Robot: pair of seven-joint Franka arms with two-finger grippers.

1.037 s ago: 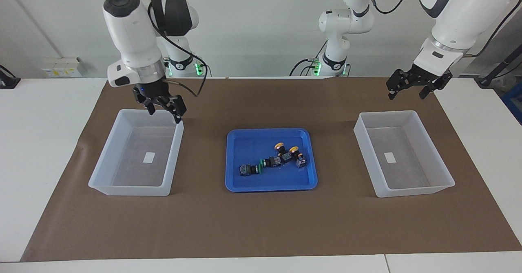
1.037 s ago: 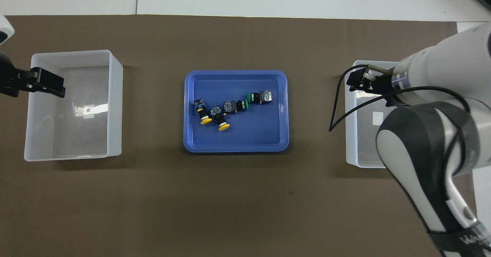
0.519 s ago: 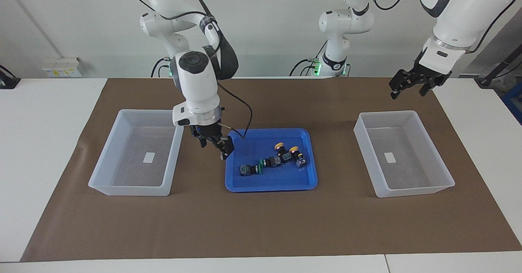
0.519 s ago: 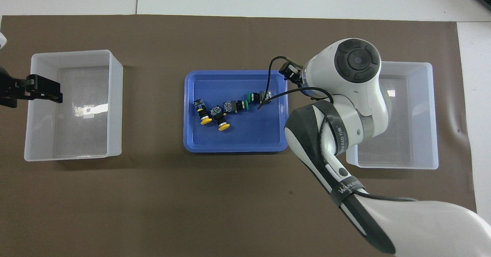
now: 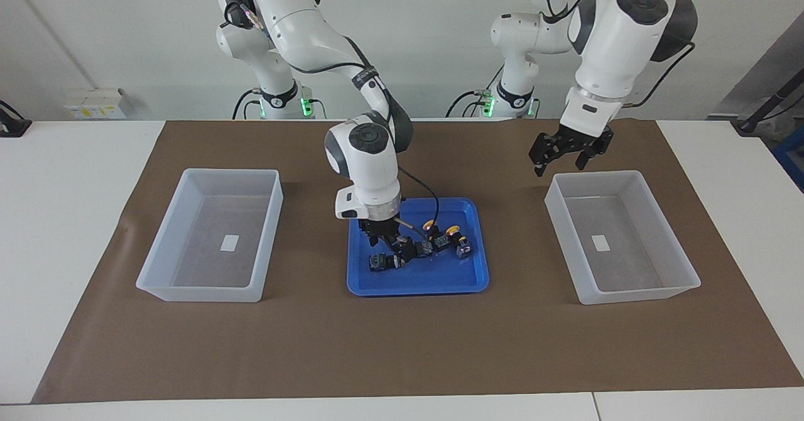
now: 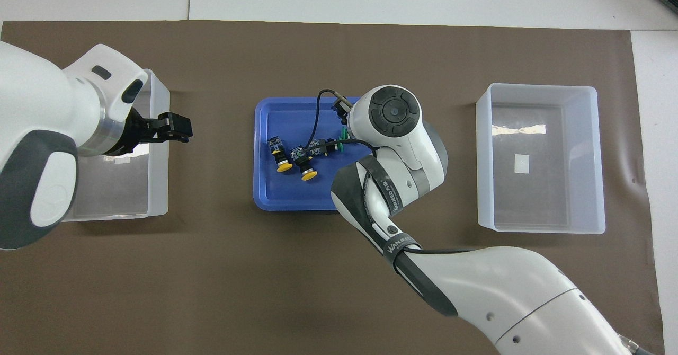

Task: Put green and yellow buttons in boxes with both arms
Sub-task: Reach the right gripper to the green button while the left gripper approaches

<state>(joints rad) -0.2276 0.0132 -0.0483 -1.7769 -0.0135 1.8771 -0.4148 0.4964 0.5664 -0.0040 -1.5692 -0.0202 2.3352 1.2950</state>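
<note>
Buttons [image 5: 419, 247], all four, lie mid-tray [image 5: 416, 286], both boxes [image 5: 210, 235] [image 5: 622, 235] empty, so nothing is placed; right gripper [image 5: 391, 244] hangs spread over the green ones, left gripper [image 5: 562, 157] spread near its box's corner.

A robotics lab, by every sign. Two large white jointed robot arms [image 5: 370, 157] [image 5: 603, 38] with grey joints stand on bases lit with green lights at the far edge of a white surface [image 5: 69, 176], before a plain pale wall. A sheet of brown paper [image 5: 402, 345] covers the work area, laid out with two translucent whitish plastic bins [image 5: 154, 264] [image 5: 681, 264] flanking a shallow bright-blue tray [image 5: 480, 270]. Black cables trail along the arms, and a white socket strip [image 5: 94, 103] sits at the wall.
</note>
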